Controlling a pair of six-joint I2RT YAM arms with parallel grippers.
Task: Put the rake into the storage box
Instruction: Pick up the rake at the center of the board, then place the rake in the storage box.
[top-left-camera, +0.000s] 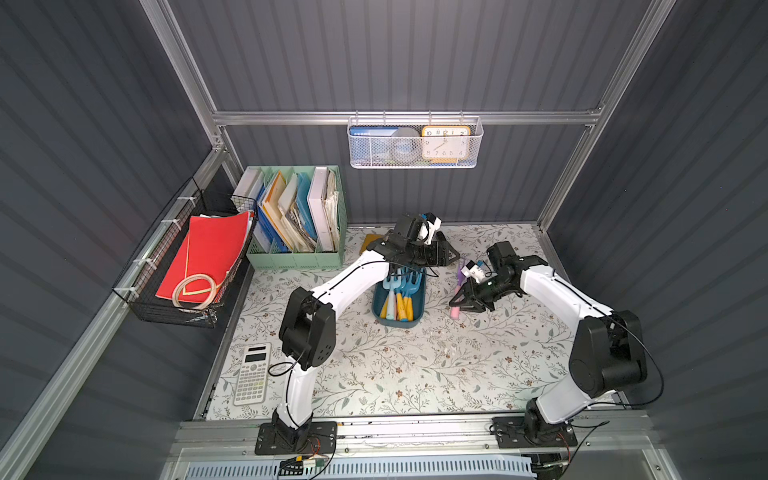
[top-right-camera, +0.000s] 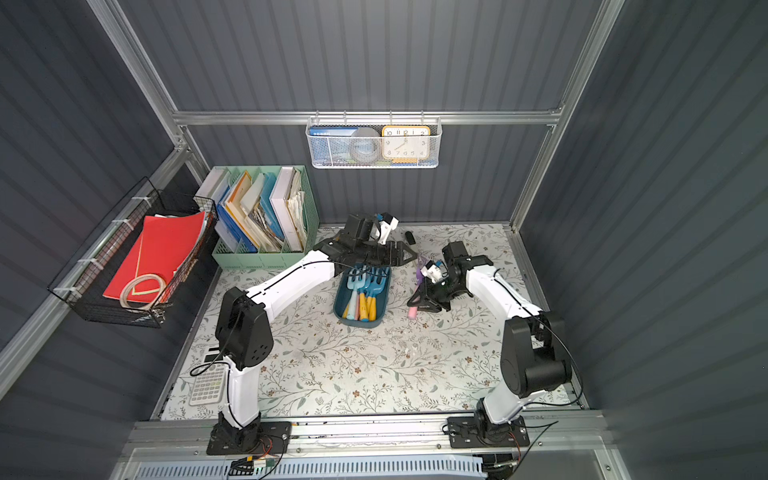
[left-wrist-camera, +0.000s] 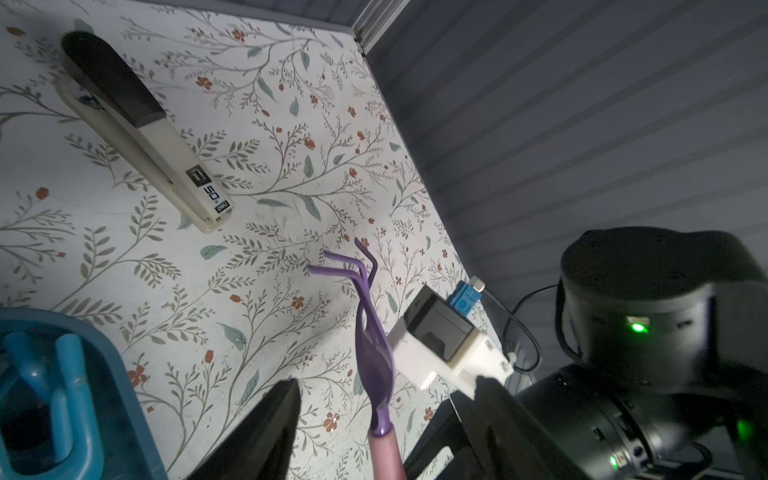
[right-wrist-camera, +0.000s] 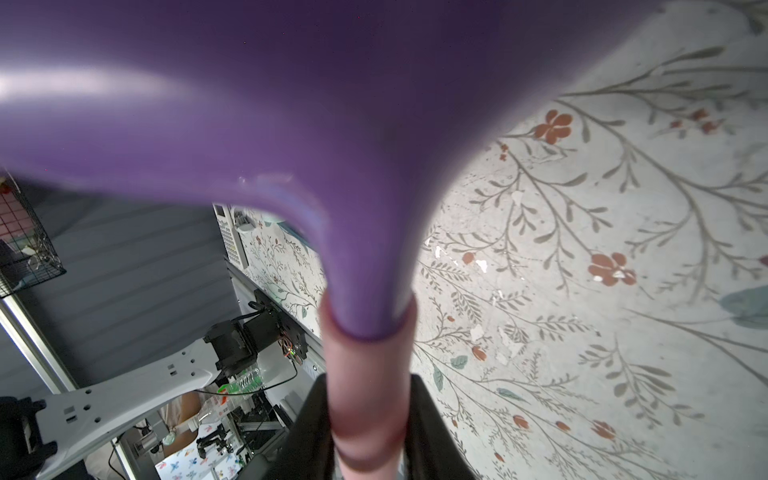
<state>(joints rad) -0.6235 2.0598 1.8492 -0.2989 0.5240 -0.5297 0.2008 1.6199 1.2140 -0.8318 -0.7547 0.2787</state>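
Top views: your right gripper is clamped on the purple rake by its pink handle, just beside the storage box, ready for transfer.

Left wrist: left gripper has its jaws apart, nothing held; stapler reads "50".

Right wrist: jaws pinch the handle.

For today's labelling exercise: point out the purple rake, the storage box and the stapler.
purple rake (left-wrist-camera: 374, 365), left wrist view, on its head.
storage box (top-left-camera: 419, 309), a top view, on its rim.
stapler (left-wrist-camera: 166, 153), left wrist view, on its body.
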